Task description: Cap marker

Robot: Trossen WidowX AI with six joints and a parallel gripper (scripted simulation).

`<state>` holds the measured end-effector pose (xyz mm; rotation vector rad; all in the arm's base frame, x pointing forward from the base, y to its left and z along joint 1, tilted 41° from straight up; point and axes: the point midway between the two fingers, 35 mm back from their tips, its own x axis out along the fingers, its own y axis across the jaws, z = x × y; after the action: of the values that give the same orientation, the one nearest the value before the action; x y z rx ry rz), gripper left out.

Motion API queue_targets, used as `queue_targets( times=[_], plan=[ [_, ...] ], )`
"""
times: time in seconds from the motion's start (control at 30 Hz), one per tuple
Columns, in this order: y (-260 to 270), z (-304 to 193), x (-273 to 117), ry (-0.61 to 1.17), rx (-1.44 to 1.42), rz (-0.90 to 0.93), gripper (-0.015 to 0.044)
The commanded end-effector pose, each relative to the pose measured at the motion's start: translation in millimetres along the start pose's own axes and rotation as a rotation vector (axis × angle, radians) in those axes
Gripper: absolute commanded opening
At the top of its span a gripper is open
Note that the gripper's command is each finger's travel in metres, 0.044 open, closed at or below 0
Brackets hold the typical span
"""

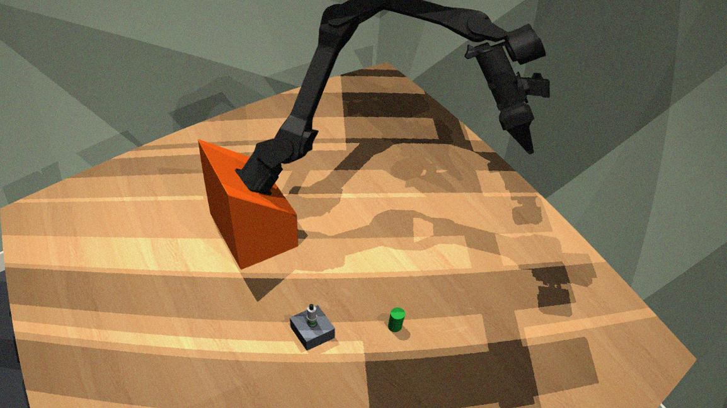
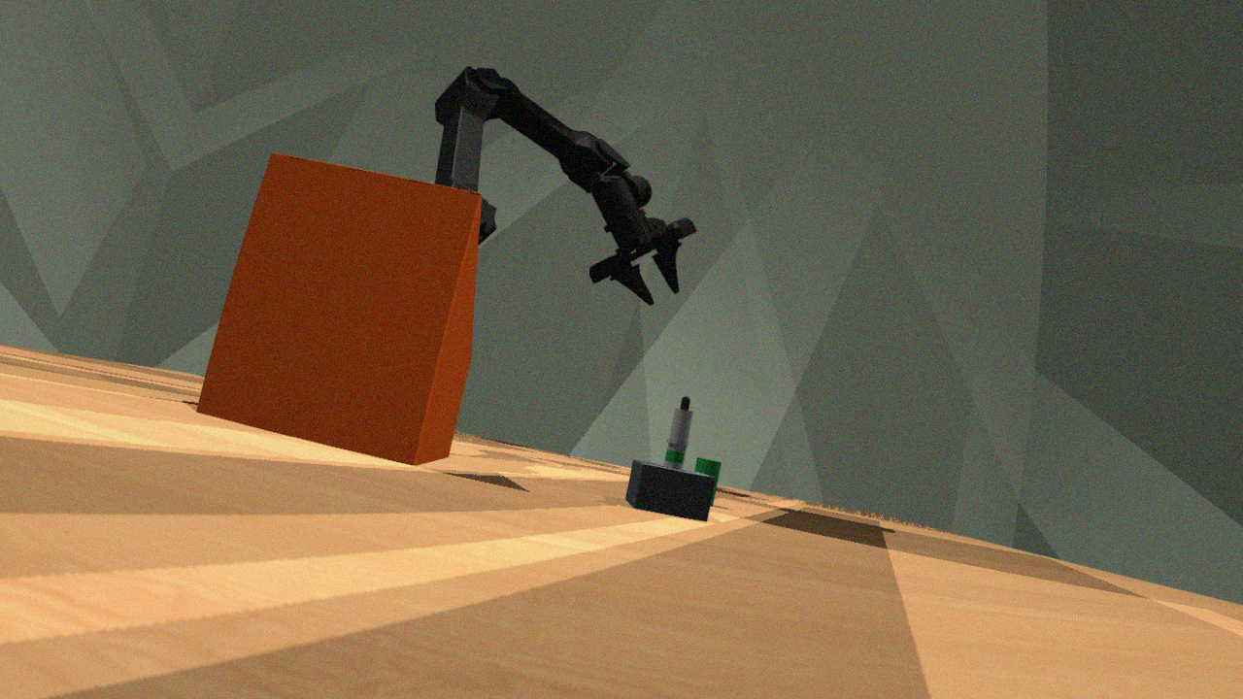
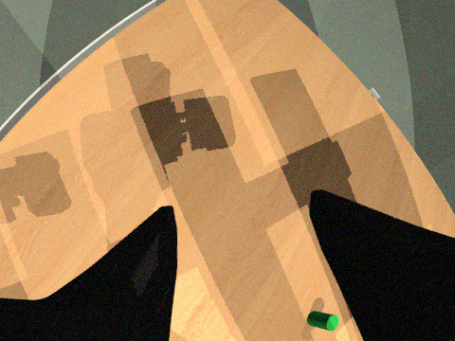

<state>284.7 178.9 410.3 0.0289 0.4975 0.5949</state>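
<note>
The green cap [image 1: 396, 319] [image 2: 708, 469] [image 3: 322, 320] stands on the table to the right of the holder block in the top view. The white and grey marker [image 1: 311, 314] [image 2: 680, 427] stands upright in the dark holder block [image 1: 312, 336] [image 2: 669, 492], its black tip bare and pointing up. My gripper [image 1: 531, 152] [image 2: 664, 298] [image 3: 244, 210] is open and empty, high above the table and well away from the cap. In the wrist view the cap shows low in the picture, near the right finger. The marker and block are outside the wrist view.
An orange wedge-shaped base [image 1: 262, 236] [image 2: 339, 313] carries the arm and stands behind and to the left of the holder block in the top view. The table [image 1: 175, 377] [image 2: 521, 608] [image 3: 265, 28] has dark shadows across it, and its edge shows in the wrist view.
</note>
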Motion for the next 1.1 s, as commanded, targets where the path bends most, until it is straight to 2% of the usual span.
queue_targets(
  times=[0.0,0.13,0.3,0.5,0.73,1.07],
  plan=[
    [-30.9,-34.4,42.0,0.148,0.250,-0.022,0.0237],
    [-70.2,-79.6,80.4,0.309,0.582,-0.075,0.0237],
    [-119.6,-141.3,109.9,0.478,0.989,-0.166,0.0237],
    [-154.9,-194.2,120.6,0.598,1.357,-0.254,0.0237],
    [-189.9,-269.8,119.8,0.763,2.070,-0.424,0.0237],
    [-187.1,-274.0,120.0,0.767,2.091,-0.429,0.0237]
  ],
)
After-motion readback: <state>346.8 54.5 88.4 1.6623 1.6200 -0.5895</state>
